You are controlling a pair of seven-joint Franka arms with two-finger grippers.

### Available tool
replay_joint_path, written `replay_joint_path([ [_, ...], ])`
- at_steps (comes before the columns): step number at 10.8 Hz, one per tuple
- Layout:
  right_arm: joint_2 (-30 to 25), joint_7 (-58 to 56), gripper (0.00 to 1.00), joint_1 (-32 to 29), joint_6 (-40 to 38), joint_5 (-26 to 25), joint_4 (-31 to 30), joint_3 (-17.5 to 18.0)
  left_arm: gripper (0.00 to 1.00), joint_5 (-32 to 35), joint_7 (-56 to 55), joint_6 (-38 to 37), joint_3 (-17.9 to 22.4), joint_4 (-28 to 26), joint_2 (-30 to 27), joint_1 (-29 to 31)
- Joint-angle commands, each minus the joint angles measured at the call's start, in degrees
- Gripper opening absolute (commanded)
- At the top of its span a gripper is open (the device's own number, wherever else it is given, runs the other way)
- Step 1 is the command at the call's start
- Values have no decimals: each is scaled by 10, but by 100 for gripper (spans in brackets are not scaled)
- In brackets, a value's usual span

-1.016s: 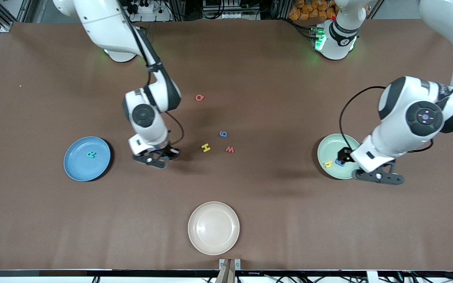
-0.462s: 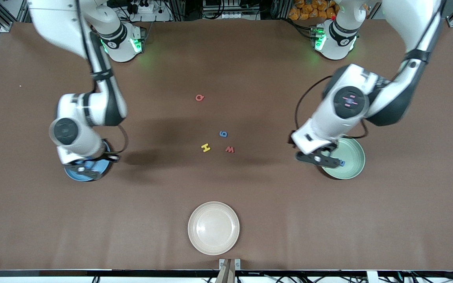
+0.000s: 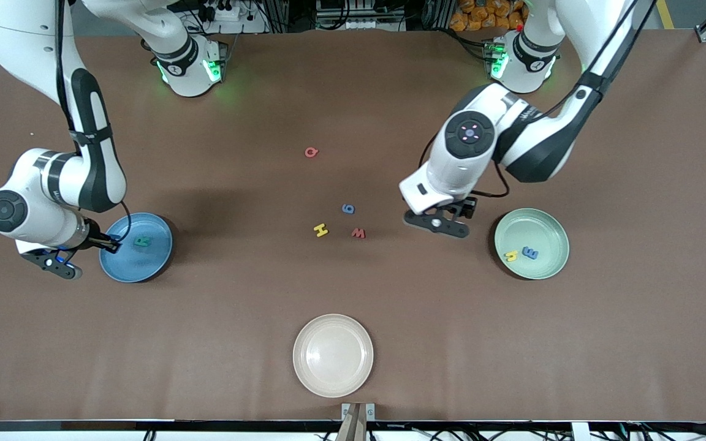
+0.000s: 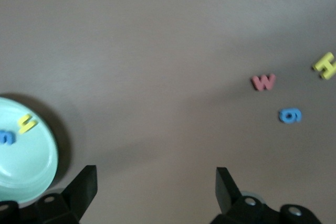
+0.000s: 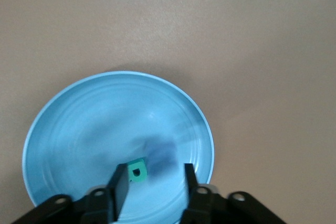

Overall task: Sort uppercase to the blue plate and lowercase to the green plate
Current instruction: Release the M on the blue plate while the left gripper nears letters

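1. Two fingers of the right gripper stand parted over the blue plate. The teal R lies between them, close by one finger, and a blurred shadow falls just past the tips.
2. Left gripper hangs wide open and empty over bare table. The red w, blue g and yellow H lie ahead of its fingertips with open room all round them.
3. Green plate, beside one finger, holds the yellow h and blue e.
4. Pink Q lies apart from the rest, and the cream plate is well clear of both grippers.
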Motion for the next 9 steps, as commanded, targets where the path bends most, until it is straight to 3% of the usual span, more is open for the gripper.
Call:
replay_joint_path([
  [1,6,1,100,-3,-1,7,9,6,100,4,109,22,4,2,18,-13],
  [3,8,1,100,-2,-1,7,9,6,100,23,156,32,4,2,19,-18],
  [9,8,-1,100,-16,0,8,10,6,100,66,151,63,-8,-1,15,-85],
])
